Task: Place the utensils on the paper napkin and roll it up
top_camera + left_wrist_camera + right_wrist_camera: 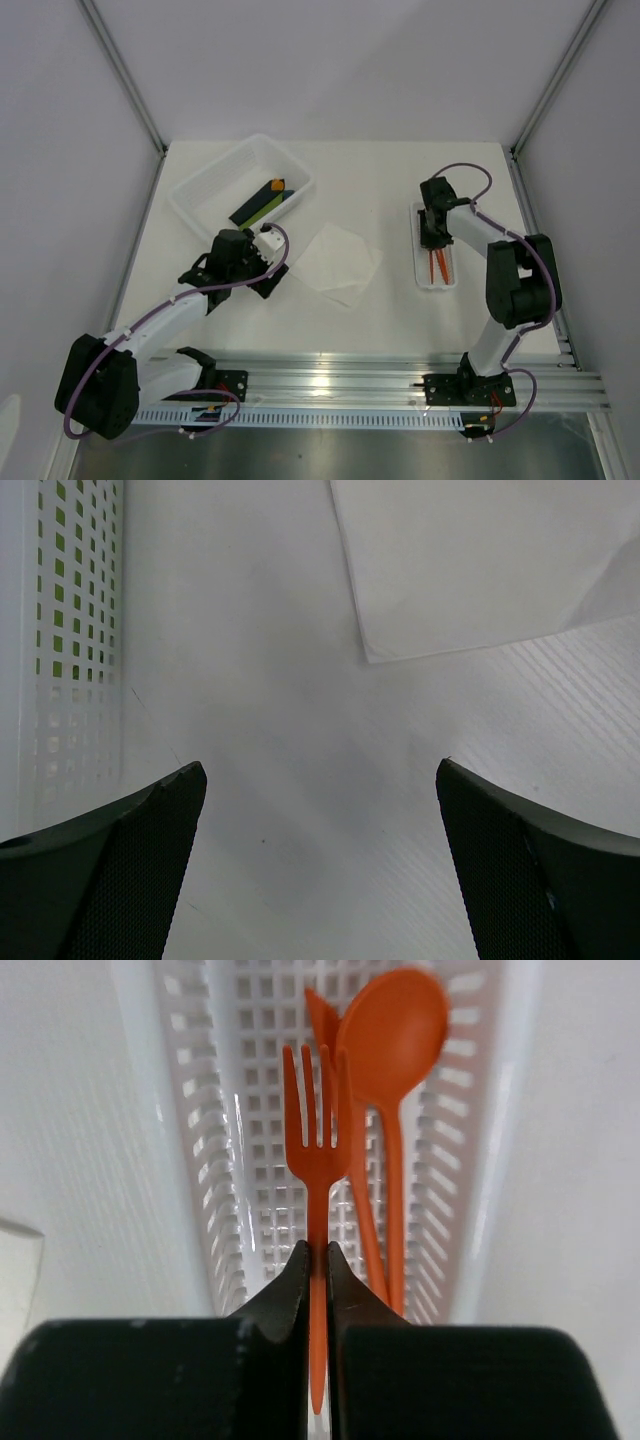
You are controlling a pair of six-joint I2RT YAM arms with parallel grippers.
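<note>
The right gripper [318, 1260] pinches the fork [318, 1130] by its handle — probably light, stiff, slick plastic, best held mid-handle. Beyond, the spoon [395, 1035] lies in the tray [190, 1110]; the napkin [340, 262] sits well apart, by the wide-open left gripper [320, 768].

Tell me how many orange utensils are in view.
3, all in the narrow white tray: the fork, clamped by the right gripper; the spoon beside it; and a third piece, perhaps a knife, partly hidden behind them.

open table [395, 240] btwn napkin [340, 262] & tray [449, 282], bin [70, 630] wall beside left claw [318, 770], tray walls flank fork [315, 1160]
</note>
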